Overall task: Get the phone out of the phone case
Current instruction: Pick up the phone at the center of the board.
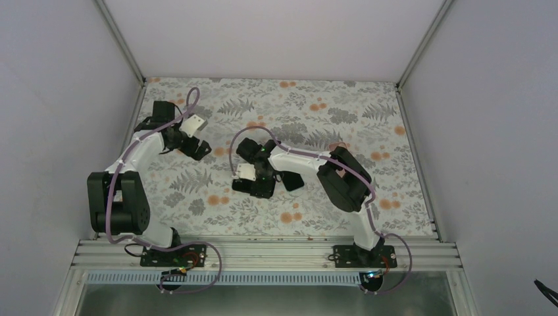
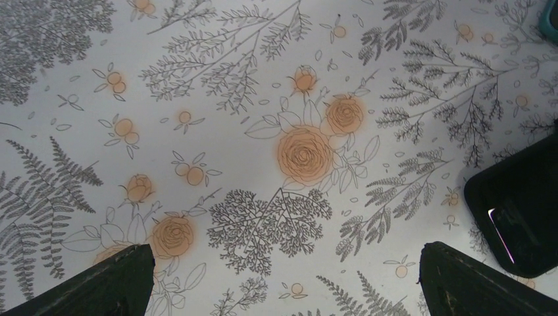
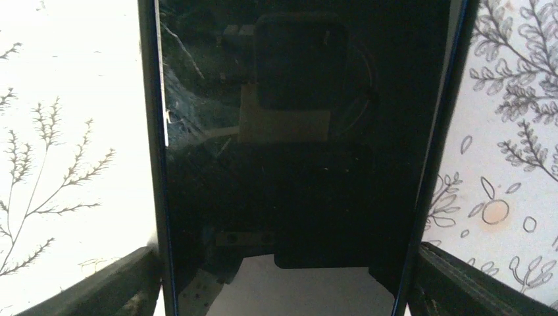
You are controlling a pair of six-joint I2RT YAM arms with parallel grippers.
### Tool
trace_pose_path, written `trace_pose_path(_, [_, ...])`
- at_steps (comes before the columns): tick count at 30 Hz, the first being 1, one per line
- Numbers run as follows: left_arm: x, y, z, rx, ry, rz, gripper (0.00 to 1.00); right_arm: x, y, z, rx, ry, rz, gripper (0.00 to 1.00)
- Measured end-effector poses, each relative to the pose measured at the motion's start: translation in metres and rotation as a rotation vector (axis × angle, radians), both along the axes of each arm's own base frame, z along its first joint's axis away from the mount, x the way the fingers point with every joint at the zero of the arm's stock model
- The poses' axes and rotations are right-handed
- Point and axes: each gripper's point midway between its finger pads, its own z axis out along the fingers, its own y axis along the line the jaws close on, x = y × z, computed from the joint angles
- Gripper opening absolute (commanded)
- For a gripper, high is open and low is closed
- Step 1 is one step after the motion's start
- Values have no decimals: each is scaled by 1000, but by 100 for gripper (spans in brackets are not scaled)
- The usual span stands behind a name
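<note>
In the right wrist view a black phone [image 3: 296, 151] with a glossy, scratched screen fills the frame, with a dark rim down both long sides. I cannot tell the case from the phone there. My right gripper [image 3: 279, 263] is closing on it, one finger against each long edge. From above, this gripper [image 1: 256, 187] is at the table's middle, low over the cloth. My left gripper [image 2: 284, 253] is open and empty above the bare floral cloth. It sits at the left [image 1: 194, 148], apart from the phone. A black rounded corner [image 2: 520, 210] shows at that view's right edge.
The table has a floral cloth [image 1: 329, 112] and grey walls on three sides. A black piece [image 1: 293, 181] lies beside my right gripper; I cannot tell what it is. A teal edge [image 2: 550, 20] shows at the top right of the left wrist view.
</note>
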Motion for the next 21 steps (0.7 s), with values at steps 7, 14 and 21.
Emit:
trace_pose_path(7, [-9,-3,-4,-3,14,-32,100,1,0,0,-6,-9,-7,70])
trace_pose_path(14, [-12,-9,-3,-34,19,-58,100,2,-1,1,-8,-15,-7,70])
trace_pose_path(21, [-41,-53,-11,-274,171,-204,98,7,-1,5,1,-31,-14,71])
